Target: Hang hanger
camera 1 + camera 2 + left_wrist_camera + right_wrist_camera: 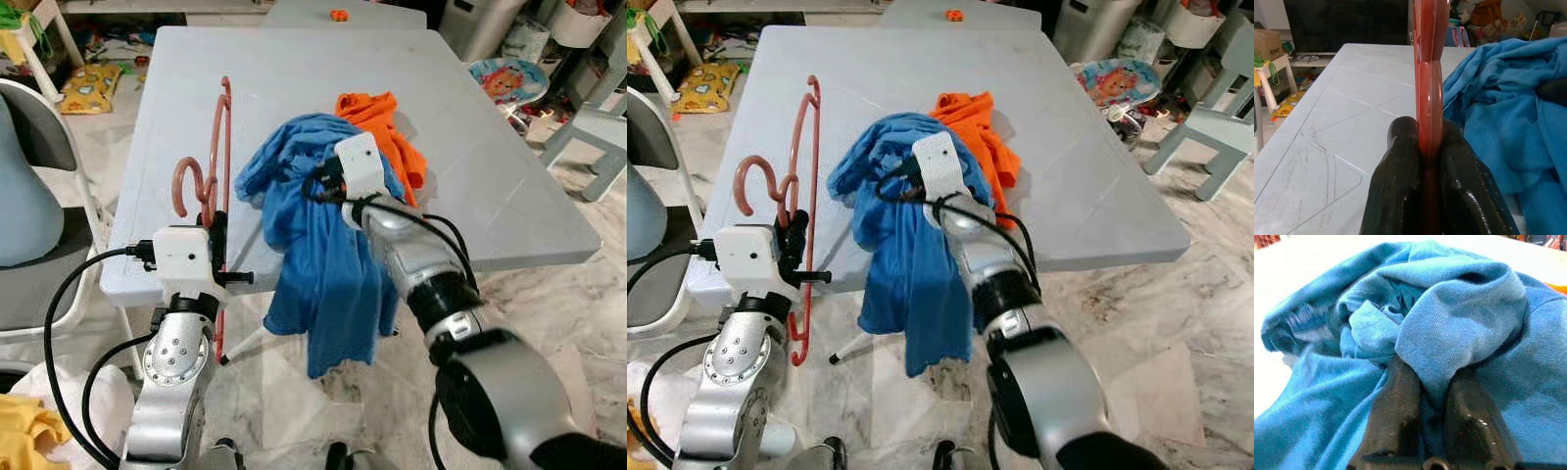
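**Hanger and shirt both in hand at the counter's edge**

While the left claw (1425, 161) pinches the pink hanger (223, 166) tight at the near edge of the white counter (490, 176), the hanger stands upright on edge, hook curling leftward. Over to the right, the right claw (1430, 401) is closed on a fold of the blue shirt (323, 264), which drapes off the counter's edge. An orange cloth (377, 122) lies just behind it.
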Available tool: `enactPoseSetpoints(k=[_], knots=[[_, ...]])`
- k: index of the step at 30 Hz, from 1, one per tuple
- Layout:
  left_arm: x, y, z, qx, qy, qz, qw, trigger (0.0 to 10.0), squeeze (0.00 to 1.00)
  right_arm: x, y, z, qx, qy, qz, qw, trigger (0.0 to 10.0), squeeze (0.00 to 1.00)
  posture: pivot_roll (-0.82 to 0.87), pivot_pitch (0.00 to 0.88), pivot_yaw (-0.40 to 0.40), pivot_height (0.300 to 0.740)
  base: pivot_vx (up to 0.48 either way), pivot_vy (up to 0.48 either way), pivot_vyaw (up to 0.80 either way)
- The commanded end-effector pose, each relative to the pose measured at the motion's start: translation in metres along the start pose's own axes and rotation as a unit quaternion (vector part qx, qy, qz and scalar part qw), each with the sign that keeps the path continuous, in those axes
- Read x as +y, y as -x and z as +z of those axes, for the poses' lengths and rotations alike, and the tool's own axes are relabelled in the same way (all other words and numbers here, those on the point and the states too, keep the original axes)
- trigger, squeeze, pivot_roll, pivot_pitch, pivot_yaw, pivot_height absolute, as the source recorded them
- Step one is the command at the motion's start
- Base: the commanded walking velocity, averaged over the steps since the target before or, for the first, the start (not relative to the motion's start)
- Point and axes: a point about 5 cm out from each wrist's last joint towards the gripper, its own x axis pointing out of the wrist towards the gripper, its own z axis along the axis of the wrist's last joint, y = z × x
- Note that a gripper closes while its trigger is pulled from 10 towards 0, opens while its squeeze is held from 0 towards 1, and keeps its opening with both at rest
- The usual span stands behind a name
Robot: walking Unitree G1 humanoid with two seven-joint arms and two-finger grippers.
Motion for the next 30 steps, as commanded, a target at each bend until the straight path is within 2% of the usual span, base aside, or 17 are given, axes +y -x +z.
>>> enactPoseSetpoints(k=[1,2,3,5,7,12,13,15,19,21,22,23,24,25,26,27,30], knots=[[0.003,0.006,-0.026,0.068,-0.008,0.012,0.998,10.0,0.00,-0.004,-0.003,0.022,-0.046,-0.019,-0.015,0.999,0.0,0.00,0.17,0.185,-0.127,0.740,0.000,0.000,0.00],[0.003,0.005,-0.026,0.068,-0.008,0.012,0.998,10.0,0.00,-0.006,-0.004,0.030,-0.063,-0.033,-0.023,0.997,0.0,0.00,0.17,0.184,-0.128,0.740,0.000,0.000,0.00],[0.003,0.005,-0.026,0.066,-0.009,0.012,0.998,10.0,0.00,-0.014,-0.003,0.051,-0.115,-0.061,-0.049,0.990,0.0,0.00,0.18,0.184,-0.129,0.740,0.000,0.000,0.00],[0.003,0.003,-0.024,0.062,-0.013,0.017,0.998,10.0,0.00,-0.023,0.003,0.091,-0.207,-0.059,-0.075,0.974,0.0,0.00,0.18,0.184,-0.129,0.740,0.000,0.000,0.00],[0.005,0.003,-0.023,0.059,-0.016,0.021,0.998,10.0,0.00,-0.026,0.008,0.117,-0.260,-0.058,-0.083,0.960,0.0,0.00,0.18,0.185,-0.127,0.740,0.000,0.000,0.00],[0.006,0.004,-0.023,0.058,-0.019,0.023,0.998,10.0,0.00,-0.036,0.021,0.164,-0.349,-0.060,-0.103,0.929,0.0,0.00,0.18,0.183,-0.127,0.740,0.000,0.000,0.00],[0.006,0.004,-0.023,0.058,-0.019,0.023,0.998,10.0,0.00,-0.036,0.021,0.164,-0.349,-0.060,-0.103,0.929,0.0,0.00,0.18,0.183,-0.127,0.740,0.000,0.000,0.00],[0.006,0.003,-0.022,0.053,-0.023,0.027,0.998,10.0,0.00,-0.039,0.030,0.183,-0.392,-0.033,-0.120,0.912,0.0,0.00,0.18,0.183,-0.127,0.740,0.000,0.000,0.00],[0.006,0.003,-0.021,0.049,-0.025,0.029,0.998,10.0,0.00,-0.042,0.034,0.188,-0.408,-0.011,-0.136,0.903,0.0,0.00,0.18,0.183,-0.127,0.740,0.000,0.000,0.00],[0.004,0.004,-0.021,0.050,-0.023,0.027,0.998,10.0,0.00,-0.035,0.024,0.165,-0.371,-0.002,-0.120,0.921,0.0,0.00,0.18,0.184,-0.132,0.740,0.000,0.000,0.00],[0.004,0.004,-0.021,0.050,-0.023,0.027,0.998,10.0,0.00,-0.035,0.024,0.165,-0.371,-0.002,-0.120,0.921,0.0,0.00,0.18,0.184,-0.132,0.740,0.000,0.000,0.00],[0.003,0.004,-0.021,0.050,-0.022,0.026,0.998,10.0,0.00,-0.030,0.019,0.155,-0.352,0.009,-0.107,0.930,0.0,0.00,0.18,0.185,-0.132,0.740,0.000,0.000,0.00],[0.003,0.004,-0.021,0.050,-0.021,0.025,0.998,10.0,0.00,-0.020,0.011,0.138,-0.310,0.051,-0.086,0.945,10.0,0.00,0.18,0.185,-0.132,0.740,0.000,0.000,0.00],[0.003,0.004,-0.022,0.050,-0.020,0.024,0.998,10.0,0.00,-0.008,0.003,0.112,-0.258,0.094,-0.051,0.960,10.0,0.00,0.18,0.185,-0.132,0.740,0.000,0.000,0.00],[0.003,0.004,-0.022,0.050,-0.020,0.024,0.998,10.0,0.00,-0.008,0.003,0.112,-0.258,0.094,-0.051,0.960,10.0,0.00,0.18,0.185,-0.132,0.740,0.000,0.000,0.00],[0.003,0.004,-0.022,0.050,-0.020,0.024,0.998,10.0,0.00,0.001,-0.002,0.085,-0.210,0.105,-0.004,0.972,10.0,1.00,0.18,0.187,-0.130,0.740,0.000,0.000,0.00],[0.002,0.005,-0.023,0.051,-0.019,0.022,0.998,10.0,0.00,0.011,-0.005,0.053,-0.142,0.118,0.050,0.982,10.0,1.00,0.18,0.187,-0.130,0.740,0.000,0.000,0.00]])
